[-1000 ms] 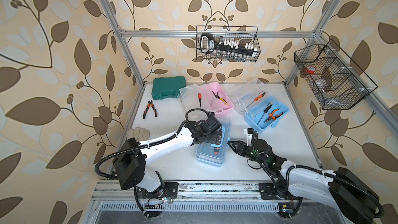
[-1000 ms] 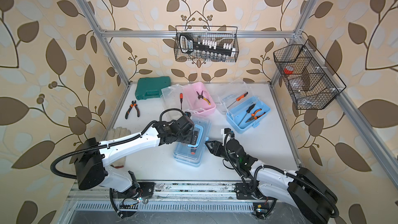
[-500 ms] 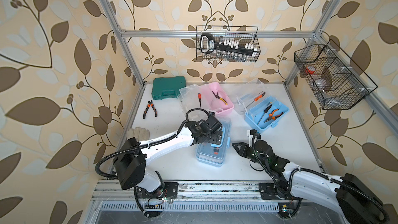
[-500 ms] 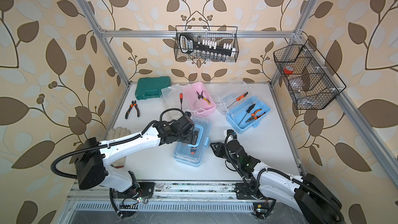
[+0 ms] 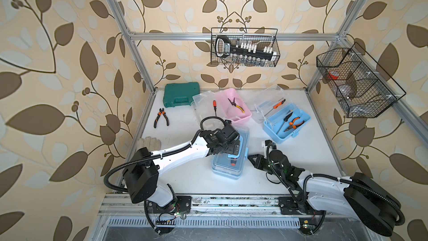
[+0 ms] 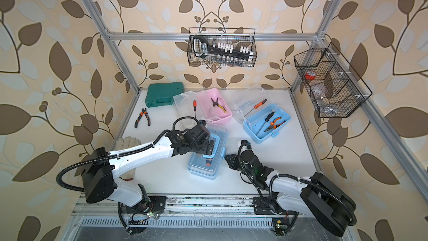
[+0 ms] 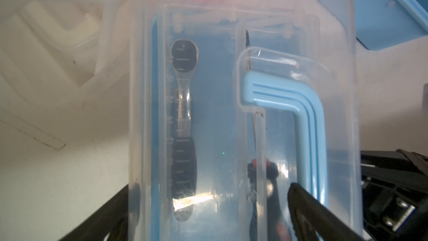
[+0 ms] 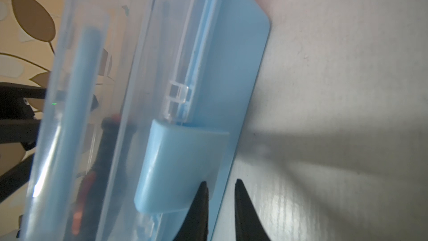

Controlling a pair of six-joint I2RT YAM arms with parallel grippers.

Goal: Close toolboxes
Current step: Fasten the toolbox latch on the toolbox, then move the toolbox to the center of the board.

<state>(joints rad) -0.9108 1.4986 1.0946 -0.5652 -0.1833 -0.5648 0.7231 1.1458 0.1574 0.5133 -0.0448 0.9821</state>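
Moved since a second ago: the right arm [image 5: 324,185], whose rear links now lie lower. Its jaws have drawn in from a clear spread to a slim gap, and the tip is at much the same spot. The left arm [image 5: 180,151] and all three toolboxes are unmoved.

1. Table [image 5: 185,181]: white, bearing every item below.
2. Near blue toolbox [image 5: 225,170]: directly under the left gripper [image 5: 235,150] and just ahead of the right gripper [image 5: 250,158]. Its clear lid [image 7: 208,89] is down on the base.
3. Far blue toolbox [image 5: 287,121]: well beyond the right gripper, lid thrown back, tools lying inside.
4. Pink toolbox [image 5: 234,108]: just beyond the left gripper, lid open, pliers inside.
5. Left gripper: fingers wide apart over the near box's lid, one finger beside the blue handle [image 7: 308,117], clamping nothing.
6. Right gripper: fingertips [image 8: 202,195] all but together, nothing between them. One tip is at the lower edge of the blue latch [image 8: 180,165]; whether it touches cannot be told.
7. Ratchet [image 7: 184,135]: seen through the lid, lying between the left gripper's fingers.
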